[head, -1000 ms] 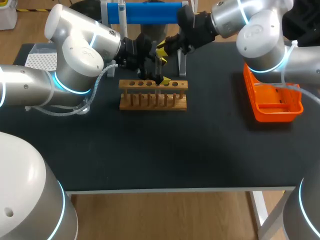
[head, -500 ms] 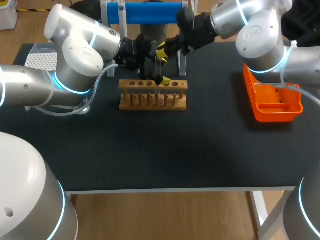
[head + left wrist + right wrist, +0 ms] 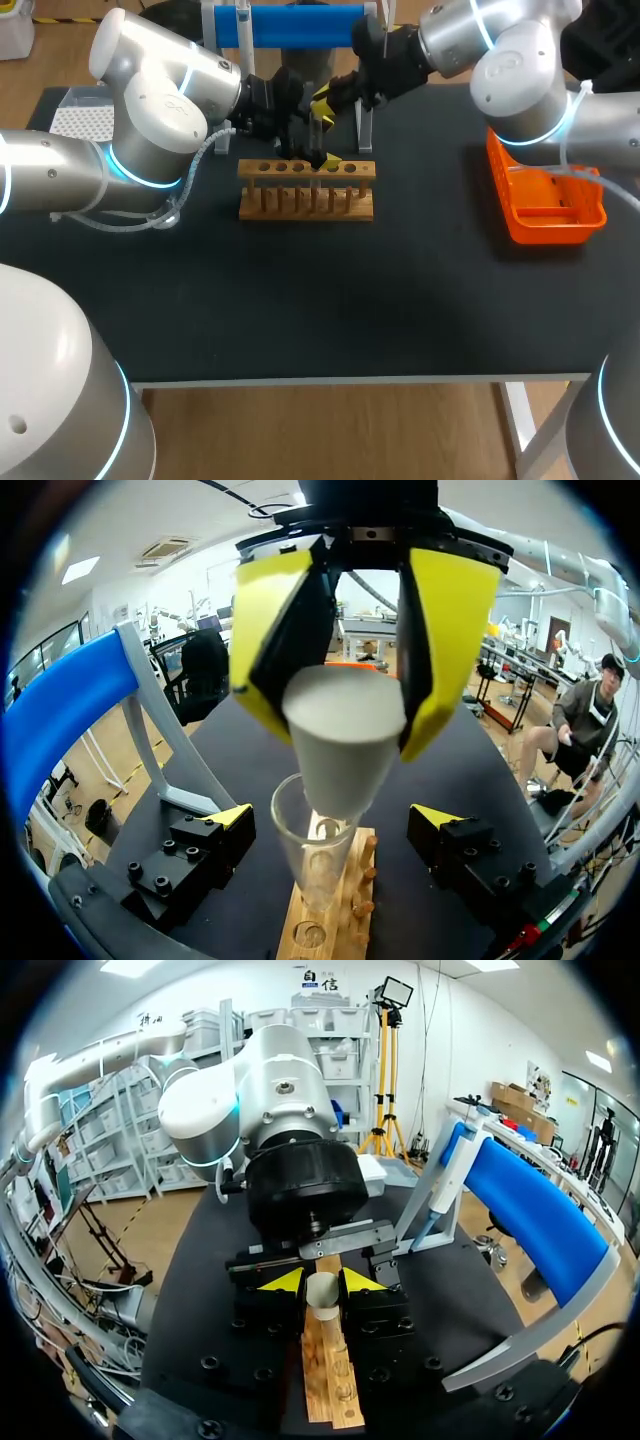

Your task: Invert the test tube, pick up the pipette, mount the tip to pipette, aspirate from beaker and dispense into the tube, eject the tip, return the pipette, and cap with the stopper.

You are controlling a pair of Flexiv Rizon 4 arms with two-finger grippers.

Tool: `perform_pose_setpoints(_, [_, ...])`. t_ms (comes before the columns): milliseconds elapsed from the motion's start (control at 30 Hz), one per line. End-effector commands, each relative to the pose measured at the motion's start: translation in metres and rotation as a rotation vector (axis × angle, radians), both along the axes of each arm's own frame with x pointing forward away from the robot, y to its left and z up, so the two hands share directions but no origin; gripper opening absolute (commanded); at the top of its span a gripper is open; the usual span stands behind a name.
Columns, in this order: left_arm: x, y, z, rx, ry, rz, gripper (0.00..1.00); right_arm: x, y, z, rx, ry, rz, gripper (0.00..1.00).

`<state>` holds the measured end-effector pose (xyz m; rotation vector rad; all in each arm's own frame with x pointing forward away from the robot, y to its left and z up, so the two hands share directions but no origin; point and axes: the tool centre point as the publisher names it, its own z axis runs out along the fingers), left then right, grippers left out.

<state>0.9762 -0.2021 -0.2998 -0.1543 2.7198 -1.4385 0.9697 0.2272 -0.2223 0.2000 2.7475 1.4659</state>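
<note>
Right gripper (image 3: 320, 1282) with stopper (image 3: 345, 745) over tube (image 3: 310, 858) in rack (image 3: 305, 205), left gripper (image 3: 333, 818) alongside

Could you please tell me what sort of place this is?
Probably a chemistry-style lab bench: a wooden tube rack, a glass test tube under a white stopper, and a blue stand.
</note>
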Motion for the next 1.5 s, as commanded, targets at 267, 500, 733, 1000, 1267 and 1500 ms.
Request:
perform_pose_setpoints(267, [0.0004, 0.0002, 0.0, 0.001, 0.0, -0.001, 1.0, 0.002, 0.0001, 0.0044, 0.004, -0.008, 0.002, 0.0])
perform_pose_setpoints(500, [0.0004, 0.0002, 0.0, 0.001, 0.0, -0.001, 1.0, 0.0022, 0.0003, 0.0024, -0.001, -0.005, 0.002, 0.0])
perform_pose_setpoints(733, [0.0004, 0.0002, 0.0, 0.001, 0.0, -0.001, 1.0, 0.002, 0.001, 0.0006, -0.005, -0.003, 0.003, 0.0])
perform_pose_setpoints(1000, [0.0004, 0.0002, 0.0, 0.001, 0.0, -0.001, 1.0, 0.0015, 0.0014, -0.0023, -0.011, -0.001, 0.005, 0.0])
perform_pose_setpoints(1267, [0.0004, 0.0002, 0.0, 0.001, 0.0, -0.001, 1.0, 0.0028, 0.0018, 0.0003, 0.0, -0.006, 0.001, 0.0])
perform_pose_setpoints(1500, [0.0004, 0.0002, 0.0, 0.001, 0.0, -0.001, 1.0, 0.0044, 0.002, 0.003, 0.005, -0.014, -0.002, 0.0])
